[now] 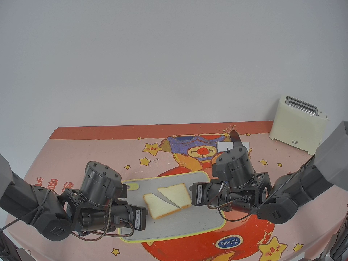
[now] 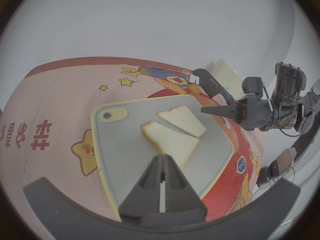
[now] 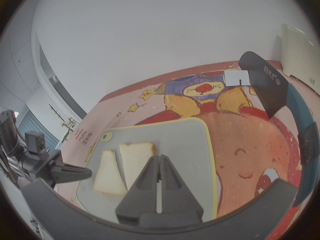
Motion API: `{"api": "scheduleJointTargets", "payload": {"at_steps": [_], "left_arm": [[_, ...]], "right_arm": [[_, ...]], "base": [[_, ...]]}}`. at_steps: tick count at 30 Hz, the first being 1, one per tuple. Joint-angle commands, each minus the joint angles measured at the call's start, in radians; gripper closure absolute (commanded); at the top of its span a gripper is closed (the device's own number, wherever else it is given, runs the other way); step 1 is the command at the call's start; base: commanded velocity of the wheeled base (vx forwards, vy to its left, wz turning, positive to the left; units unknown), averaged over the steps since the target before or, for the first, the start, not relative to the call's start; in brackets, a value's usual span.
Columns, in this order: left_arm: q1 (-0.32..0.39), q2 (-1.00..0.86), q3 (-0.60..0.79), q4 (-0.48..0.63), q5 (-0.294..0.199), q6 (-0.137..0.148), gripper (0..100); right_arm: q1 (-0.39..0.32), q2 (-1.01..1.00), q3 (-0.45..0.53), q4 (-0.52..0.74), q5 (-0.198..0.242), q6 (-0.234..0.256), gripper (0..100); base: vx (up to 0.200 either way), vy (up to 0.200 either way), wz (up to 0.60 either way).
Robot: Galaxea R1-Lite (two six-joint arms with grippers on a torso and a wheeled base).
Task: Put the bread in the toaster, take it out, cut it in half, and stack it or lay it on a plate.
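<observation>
Head view | bread halves (image 1: 159,205) lie flat mid-board (image 1: 192,222), cut diagonal | left jaws together, empty, tips at one half's edge, nearer | right jaws together, empty, beside other half

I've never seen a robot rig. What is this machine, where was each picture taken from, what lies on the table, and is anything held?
It is a two-armed robot with a gripper on each arm. One picture looks down from its head camera; the two round ones come from wrist cameras. On the pink cartoon-printed table lies a grey, yellow-rimmed cutting board bearing a white bread slice cut in two. A black-bladed, teal-handled knife is near the right arm; a cream toaster stands at the far right corner. The left gripper and the right gripper are shut, holding nothing.
</observation>
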Motion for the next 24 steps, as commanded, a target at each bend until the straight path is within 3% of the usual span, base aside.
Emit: {"api": "scheduleJointTargets", "payload": {"at_steps": [1, 24], "left_arm": [[-0.001, 0.013, -0.004, -0.001, 0.000, 0.000, 100], [-0.001, 0.010, -0.034, -0.001, -0.001, 0.000, 100]], "right_arm": [[0.000, 0.005, 0.002, 0.000, 0.000, 0.000, 100], [0.023, 0.026, 0.007, -0.002, 0.009, 0.003, 100]], "base": [[0.000, 0.000, 0.00], [0.000, 0.000, 0.00]]}}
